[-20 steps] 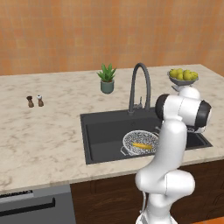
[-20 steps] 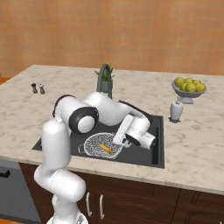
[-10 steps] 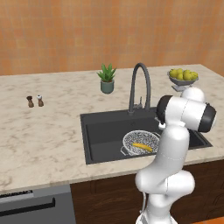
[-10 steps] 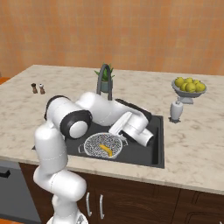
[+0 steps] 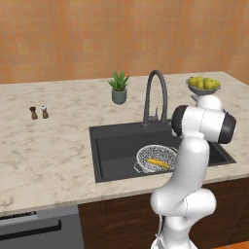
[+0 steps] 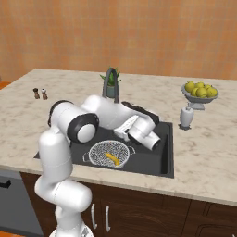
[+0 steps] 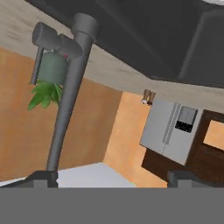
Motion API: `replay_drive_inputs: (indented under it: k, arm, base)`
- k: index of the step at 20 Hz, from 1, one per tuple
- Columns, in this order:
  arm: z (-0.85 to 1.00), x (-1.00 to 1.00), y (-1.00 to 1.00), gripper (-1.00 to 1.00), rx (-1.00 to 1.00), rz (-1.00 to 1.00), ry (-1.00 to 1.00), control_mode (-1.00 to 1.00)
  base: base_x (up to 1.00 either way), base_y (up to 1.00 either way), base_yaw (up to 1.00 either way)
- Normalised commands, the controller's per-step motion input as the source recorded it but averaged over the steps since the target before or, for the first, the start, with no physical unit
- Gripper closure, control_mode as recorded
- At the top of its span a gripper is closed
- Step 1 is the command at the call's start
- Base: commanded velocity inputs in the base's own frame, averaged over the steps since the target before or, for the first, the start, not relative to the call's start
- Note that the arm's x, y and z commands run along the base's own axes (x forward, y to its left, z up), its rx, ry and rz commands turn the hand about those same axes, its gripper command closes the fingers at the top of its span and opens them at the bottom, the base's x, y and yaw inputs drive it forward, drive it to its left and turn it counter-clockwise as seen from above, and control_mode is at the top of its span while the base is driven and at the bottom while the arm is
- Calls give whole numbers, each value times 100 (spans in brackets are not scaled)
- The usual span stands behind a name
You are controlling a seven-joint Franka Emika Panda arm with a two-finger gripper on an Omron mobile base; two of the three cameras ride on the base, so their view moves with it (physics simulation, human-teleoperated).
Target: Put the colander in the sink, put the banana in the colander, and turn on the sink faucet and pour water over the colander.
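- Sink (image 5: pixel 116 151): a black rectangular basin set into the speckled stone counter (image 5: pixel 53 151), seen from both sides in the two base views.
- Colander (image 5: pixel 156 159): a round silver mesh bowl standing upright on the floor of the sink, toward the near edge of the basin; in the right base view it sits at the near middle of the basin (image 6: pixel 110 153).
- Banana (image 5: pixel 158 163): a small yellow fruit lying inside the colander, across its bottom; also seen in the right base view (image 6: pixel 111 158).
- Faucet (image 5: pixel 155 95): a dark gooseneck rising from the far rim of the sink, its arched spout curving toward the basin. In the hand view its stem (image 7: pixel 72 83) runs up the left half of the picture, with the side lever at the top left.
- Gripper (image 6: pixel 124 131): reached out over the sink, above and to the right of the colander, apart from it and near the faucet. In the hand view the two finger tips (image 7: pixel 43 177) stand at the bottom corners, spread wide with nothing between them: the pincer is released.
- Potted plant (image 5: pixel 119 87): on the counter behind the sink, just left of the faucet.
- Fruit bowl (image 6: pixel 200 92): a footed bowl of yellow-green fruit at the far right of the counter.
- Small white bottle (image 6: pixel 186 118): on the counter just right of the sink.
- Two small shakers (image 5: pixel 39 112): side by side at the far left of the counter, well apart from the sink.
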Motion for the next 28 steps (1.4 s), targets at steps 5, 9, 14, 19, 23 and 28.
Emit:
replay_drive_inputs:
  k: [5, 9, 14, 19, 23, 28]
  arm:
    - [5, 36, 0, -100, 16, 0, 13, -100]
    - [0, 41, 0, -100, 7, 0, 7, -100]
    - [0, 43, 0, -100, 0, 0, 2, -100]
    - [-4, 44, 0, -100, 0, 0, 7, -100]
    - [-20, 40, 0, -100, 0, 0, 9, -100]
    - [-30, 37, 0, -100, 0, 0, 11, -100]
  base:
    - [0, 0, 0]
    - [0, 0, 0]
    - [0, 0, 0]
    - [0, 0, 0]
    - [0, 0, 0]
    - [0, 0, 0]
